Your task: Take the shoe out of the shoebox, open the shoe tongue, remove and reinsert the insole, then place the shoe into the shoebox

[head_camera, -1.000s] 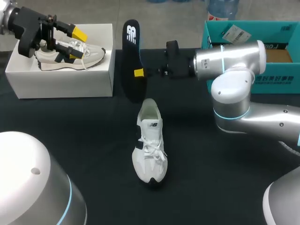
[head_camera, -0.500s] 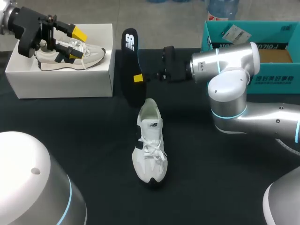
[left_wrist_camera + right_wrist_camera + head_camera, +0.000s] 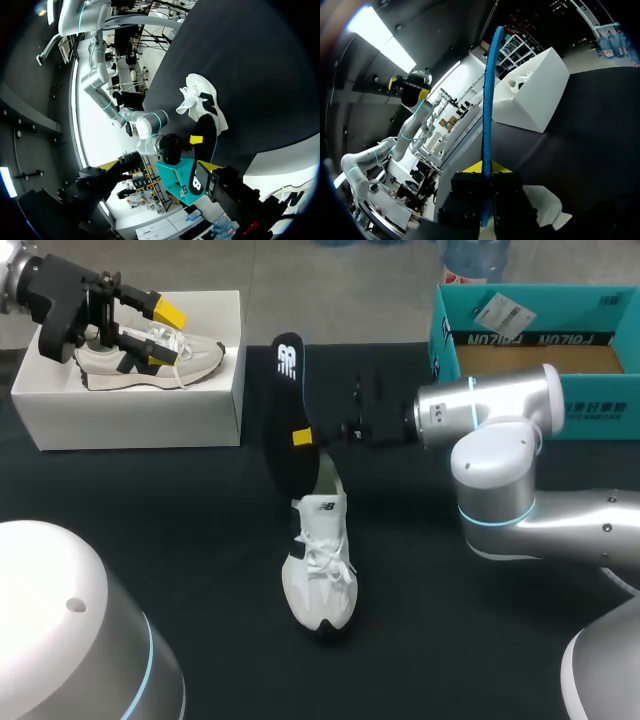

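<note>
Lowered since a second ago, the insole point(image 3: 285, 390) now hangs just over the shoe point(image 3: 320, 575) on the counter point(image 3: 430, 640). The right end effector point(image 3: 301, 437) pinches it edgewise, apparently angled for reinsertion.

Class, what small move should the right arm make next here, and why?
Probably ease the insole down into the shoe: the right gripper is shut on it, holding it roughly upright, and its lower end is at the shoe's heel opening, not yet seated.
</note>
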You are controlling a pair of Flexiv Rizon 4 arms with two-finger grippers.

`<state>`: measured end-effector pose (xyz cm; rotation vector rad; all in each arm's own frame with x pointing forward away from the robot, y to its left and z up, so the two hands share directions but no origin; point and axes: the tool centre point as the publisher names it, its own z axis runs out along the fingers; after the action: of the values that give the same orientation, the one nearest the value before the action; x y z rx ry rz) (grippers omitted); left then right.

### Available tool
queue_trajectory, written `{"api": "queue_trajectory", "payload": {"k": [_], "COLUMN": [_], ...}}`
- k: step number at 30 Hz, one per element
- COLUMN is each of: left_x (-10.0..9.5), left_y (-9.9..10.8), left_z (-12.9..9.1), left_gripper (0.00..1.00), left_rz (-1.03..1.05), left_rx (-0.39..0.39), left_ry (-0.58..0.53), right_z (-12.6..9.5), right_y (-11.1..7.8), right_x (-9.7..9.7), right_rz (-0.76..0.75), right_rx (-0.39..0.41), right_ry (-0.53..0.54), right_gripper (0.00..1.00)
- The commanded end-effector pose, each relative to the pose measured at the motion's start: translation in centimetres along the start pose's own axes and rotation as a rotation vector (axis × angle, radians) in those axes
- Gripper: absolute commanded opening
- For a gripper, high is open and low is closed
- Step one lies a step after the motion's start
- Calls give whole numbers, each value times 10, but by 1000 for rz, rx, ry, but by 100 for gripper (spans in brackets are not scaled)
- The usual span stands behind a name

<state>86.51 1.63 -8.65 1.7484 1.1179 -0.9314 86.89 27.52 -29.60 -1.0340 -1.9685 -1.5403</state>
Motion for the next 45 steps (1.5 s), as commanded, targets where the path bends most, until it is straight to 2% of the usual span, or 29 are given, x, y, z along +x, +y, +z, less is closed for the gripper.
{"api": "queue_trajectory", "payload": {"k": [1,11,17,23,30,38,45], "left_x": [-1,-1,-1,-1,-1,-1,-1], "left_y": [0,0,0,0,0,0,0], "left_z": [0,0,0,0,0,0,0], "left_gripper": [100,100,100,100,100,100,100], "left_rz": [0,0,0,0,0,0,0], "left_rx": [2,2,2,2,2,2,2], "left_ry": [4,4,4,4,4,4,4], "right_z": [1,-1,-13,-29,-33,-24,-28], "right_y": [-10,-14,-5,-1,5,-10,-19], "right_x": [1,1,6,1,-6,-15,-16], "right_rz": [10,30,-9,-39,-79,-90,-126], "right_rx": [-14,4,-30,-66,-117,-110,-110], "right_ry": [-6,-28,-49,-56,-4,25,22], "right_gripper": [0,0,0,0,0,0,0]}}
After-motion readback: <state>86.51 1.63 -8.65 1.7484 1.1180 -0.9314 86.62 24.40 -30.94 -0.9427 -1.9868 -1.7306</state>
